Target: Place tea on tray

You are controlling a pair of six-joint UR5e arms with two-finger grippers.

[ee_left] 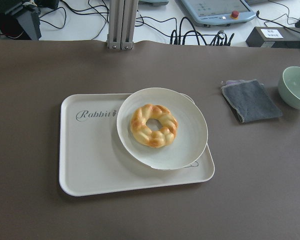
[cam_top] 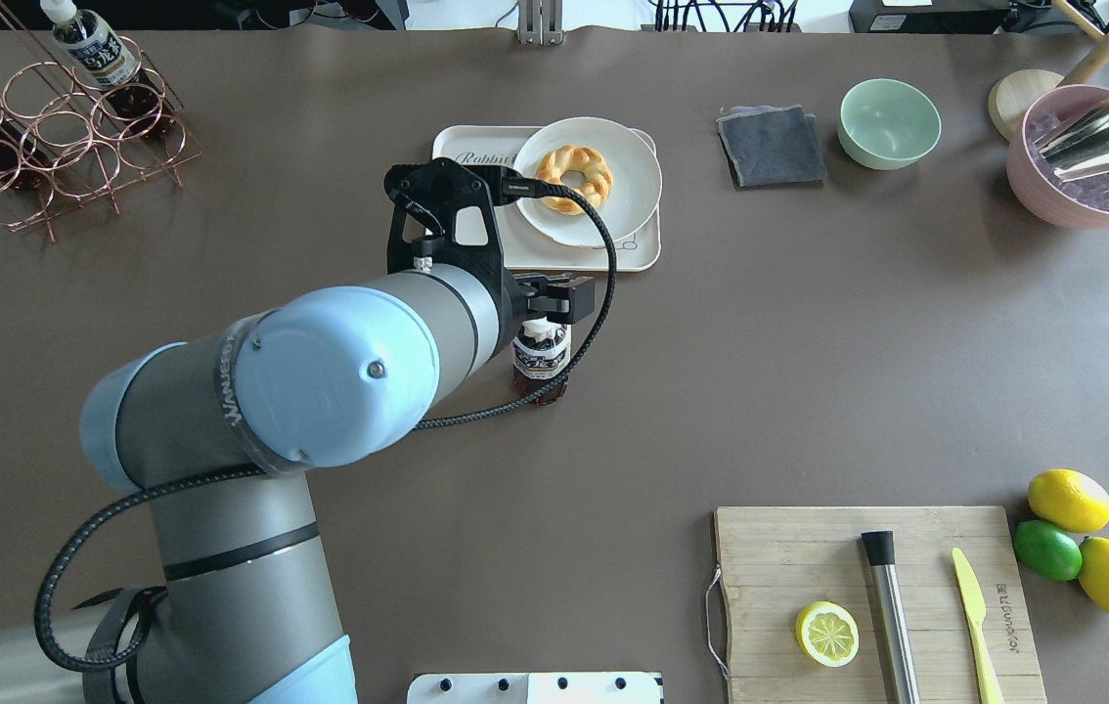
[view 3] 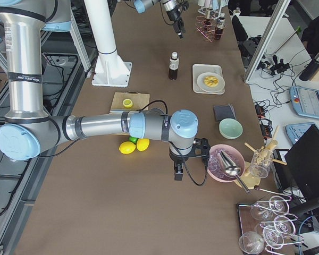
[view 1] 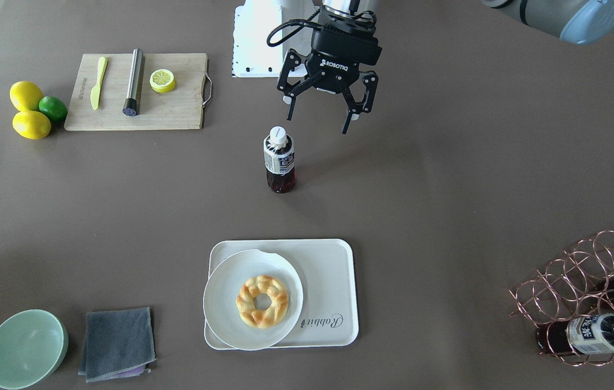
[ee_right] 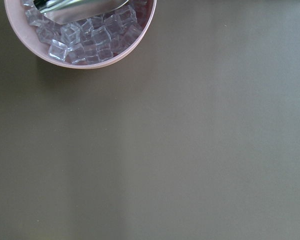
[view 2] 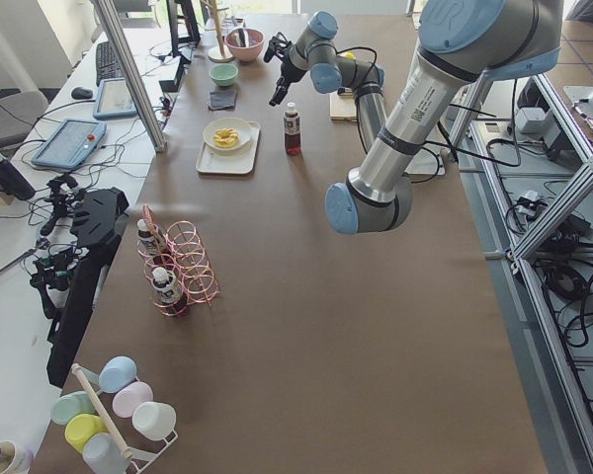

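Note:
One tea (view 1: 279, 160) bottle with a white cap stands upright on the brown table, apart from the tray (view 1: 332, 271) and on its robot side. In the overhead view the tea (cam_top: 541, 360) is partly covered by my left wrist. My left gripper (view 1: 318, 123) hangs open and empty above the table, just behind the bottle and a little to its side, touching nothing. The cream tray (ee_left: 90, 155) with "Rabbit" script is in the left wrist view. My right gripper (view 3: 176, 175) points down beside the pink ice bowl (view 3: 223, 163); it is open.
A round white plate with a doughnut (view 1: 261, 300) covers half the tray. A copper wire rack (view 1: 583, 292) holds more bottles. A wooden board (view 1: 136, 92) with lemon half, knife and muddler, loose lemons and a lime, a green bowl (view 1: 25, 348) and a grey cloth (view 1: 117, 342) lie around.

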